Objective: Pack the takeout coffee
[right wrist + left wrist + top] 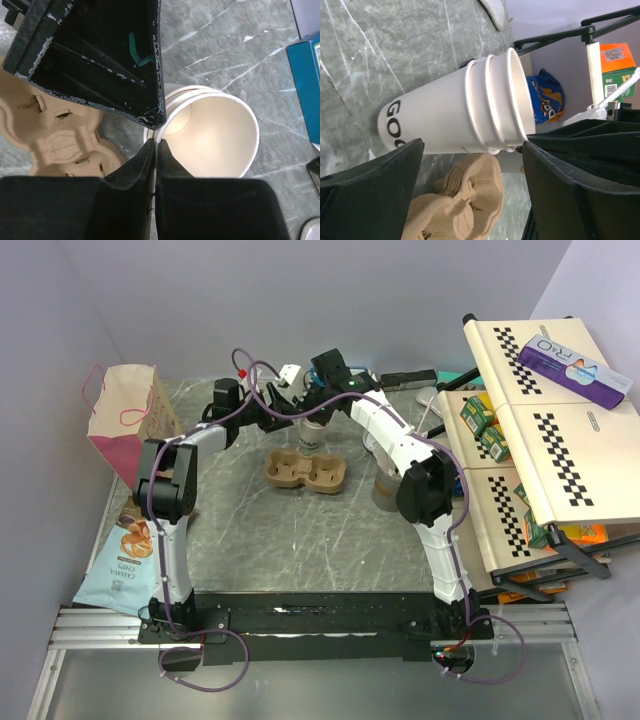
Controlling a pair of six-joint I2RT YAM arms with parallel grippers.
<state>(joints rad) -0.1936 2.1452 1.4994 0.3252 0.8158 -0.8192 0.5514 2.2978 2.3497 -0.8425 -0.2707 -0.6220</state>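
A stack of nested off-white paper cups (312, 430) stands at the back of the table, just behind the brown cardboard tray (305, 472). In the right wrist view my right gripper (156, 142) is shut on the rim of the top cup (220, 130), one finger inside and one outside. In the left wrist view my left gripper (471, 150) is open, and the cup stack (450, 115), printed "GOO", sits at its fingertips. Both grippers meet over the cups in the top view: left (295, 410), right (318, 412). I see no lid on the cups.
A pink paper bag (125, 420) stands back left and a crisps bag (120, 560) lies front left. A checkered folding rack (540, 440) with boxes fills the right side. A grey cup (385, 490) stands by the right arm. A pale round object (428, 397) lies back right.
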